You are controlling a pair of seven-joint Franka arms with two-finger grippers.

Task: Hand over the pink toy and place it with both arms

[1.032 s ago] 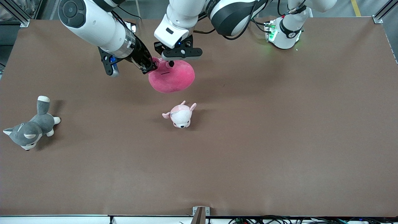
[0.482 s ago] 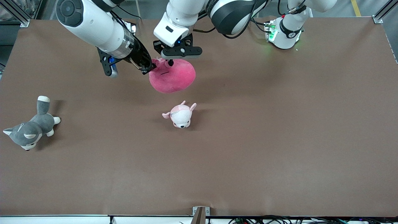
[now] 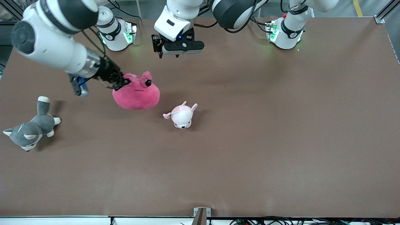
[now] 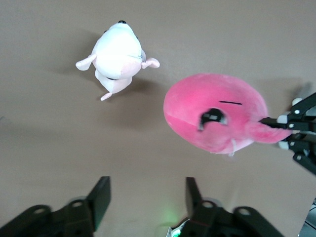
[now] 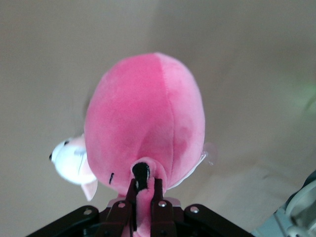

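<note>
The hot-pink toy [image 3: 136,93] hangs from my right gripper [image 3: 120,82], which is shut on a small ear at its edge. It is over the table, beside the pale plush, toward the right arm's end. In the right wrist view the gripper [image 5: 144,195] pinches the ear and the toy's round body [image 5: 148,123] hangs below it. My left gripper [image 3: 169,55] is open and empty, over the table near the robots' bases and apart from the toy. In the left wrist view its jaws [image 4: 147,190] stand wide apart, with the toy [image 4: 217,116] and the right gripper [image 4: 277,132] farther off.
A small pale pink-and-white plush [image 3: 181,115] lies near the table's middle; it also shows in the left wrist view [image 4: 117,54] and the right wrist view [image 5: 66,160]. A grey-and-white dog plush [image 3: 29,129] lies at the right arm's end.
The left gripper has let go of the toy and stayed about where it was. The right gripper has carried the toy toward the right arm's end, away from the left gripper.
</note>
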